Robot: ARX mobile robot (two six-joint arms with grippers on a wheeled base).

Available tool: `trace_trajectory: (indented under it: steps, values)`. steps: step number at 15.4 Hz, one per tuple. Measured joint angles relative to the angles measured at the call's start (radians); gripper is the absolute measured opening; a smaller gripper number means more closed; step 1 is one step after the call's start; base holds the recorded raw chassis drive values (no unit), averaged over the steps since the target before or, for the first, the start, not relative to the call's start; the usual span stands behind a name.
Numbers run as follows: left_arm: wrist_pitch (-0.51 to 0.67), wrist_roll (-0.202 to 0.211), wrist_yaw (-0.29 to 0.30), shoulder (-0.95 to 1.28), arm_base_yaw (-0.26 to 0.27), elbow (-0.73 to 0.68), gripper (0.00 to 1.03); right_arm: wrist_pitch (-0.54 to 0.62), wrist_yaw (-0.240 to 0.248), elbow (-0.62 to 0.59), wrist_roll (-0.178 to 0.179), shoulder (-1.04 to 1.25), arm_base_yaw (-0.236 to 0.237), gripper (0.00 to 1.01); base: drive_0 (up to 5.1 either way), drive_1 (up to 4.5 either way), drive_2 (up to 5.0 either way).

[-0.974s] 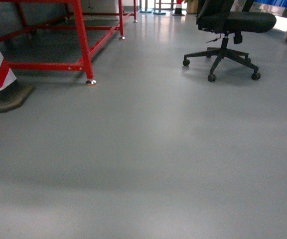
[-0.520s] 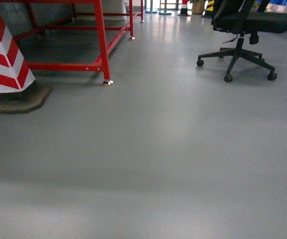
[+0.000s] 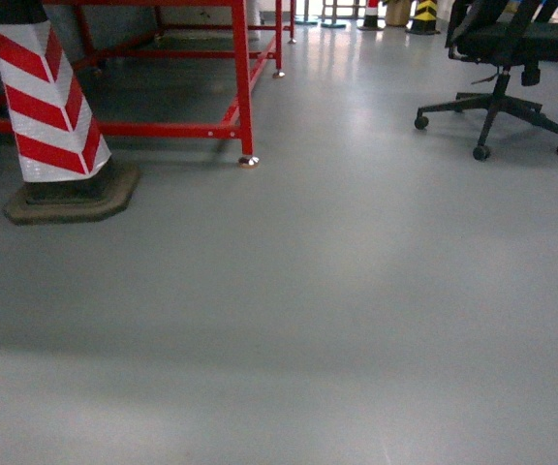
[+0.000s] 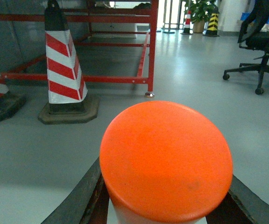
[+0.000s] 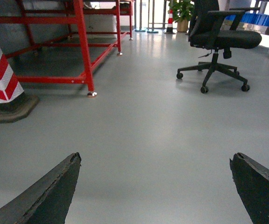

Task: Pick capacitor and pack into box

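Left wrist view shows the left tool [image 4: 165, 205] clamped on a fat cylinder with a flat orange top [image 4: 166, 158], very likely the capacitor; its dark fingers [image 4: 81, 198] press against both flanks just under the cap, and the pale body below is mostly cut off by the frame edge. Right wrist view shows the right tool [image 5: 155, 186] spread wide apart, with nothing between its two dark tips [image 5: 46, 191] but bare grey floor [image 5: 139, 140].

Beyond the tools stand a red-and-white striped traffic cone on a dark rubber base [image 3: 51, 107], a red tubular steel frame [image 3: 243, 82] on small feet, and a black swivel office chair on castors [image 3: 511, 58] well off to the right. No pale pink box and no worktop appears in any view, so packing looks some way off: the robot seems to be mid-transit with the part in hand.

The main risk is the smooth cylinder slipping or tilting in the grip if the base jolts or turns sharply. Steering too near the cone or frame leg could also knock the arm and shake the part loose.
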Motion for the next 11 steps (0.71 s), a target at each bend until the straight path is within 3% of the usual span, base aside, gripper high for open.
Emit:
trace_trajectory:
  steps: [11]
  values:
    - [0.000,0.000,0.001,0.000,0.000,0.000,0.44,-0.006,0.000,0.000,0.000,0.000,0.000,0.98,-5.0,2.39,2.4]
